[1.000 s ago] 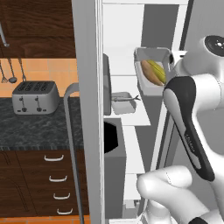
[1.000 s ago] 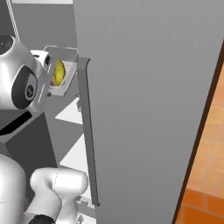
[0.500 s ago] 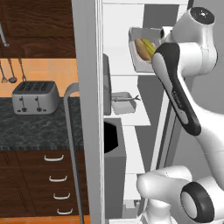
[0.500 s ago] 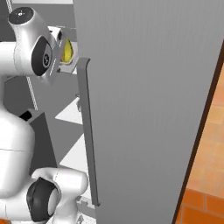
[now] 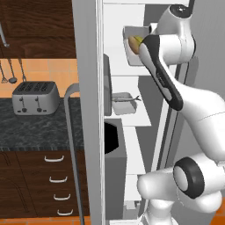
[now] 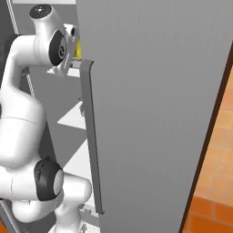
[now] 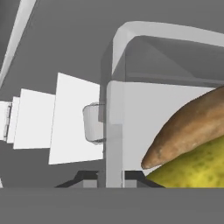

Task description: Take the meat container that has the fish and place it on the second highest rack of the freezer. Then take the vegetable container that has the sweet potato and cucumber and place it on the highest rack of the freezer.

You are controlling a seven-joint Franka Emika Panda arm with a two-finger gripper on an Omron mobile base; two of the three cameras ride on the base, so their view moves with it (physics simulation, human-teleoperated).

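Left base view, freezer: the tall grey-silver fridge-freezer [image 5: 88,66] stands open, its white shelved interior showing between the door edge and the white arm; the arm covers the right part of the shelves.
Left base view, vegetable container: a pale, shallow rectangular tray [image 5: 133,48] is held high, tilted with its open face toward the camera, level with the top of the interior; its right side is hidden behind the arm.
Left base view, contents: an orange-brown tapered sweet potato [image 5: 133,42] and a yellow-green cucumber piece [image 5: 139,40] peek out, both largely cut off by the arm.
Left base view, meat container: a second pale tray [image 5: 122,103] sits on a flat white shelf [image 5: 141,115], with the slender silvery-grey fish [image 5: 126,99] lying across it, tail pointing right.
Left base view, counter: a silver four-slot toaster [image 5: 36,97] stands on the dark speckled counter [image 5: 39,132], well apart from the freezer.
Right base view, door: the grey door fills most of the frame, with its long vertical bar handle [image 6: 92,136]; only a sliver of yellow-green shows past the door's edge beside the hand.
Hand view, gripper: the two-finger gripper [image 7: 110,180] is pressed together, pinching the tray's near rim; the fingertips are mostly cut off at the bottom.
Hand view, contents: sweet potato lies touching the cucumber, both cropped at the right edge.
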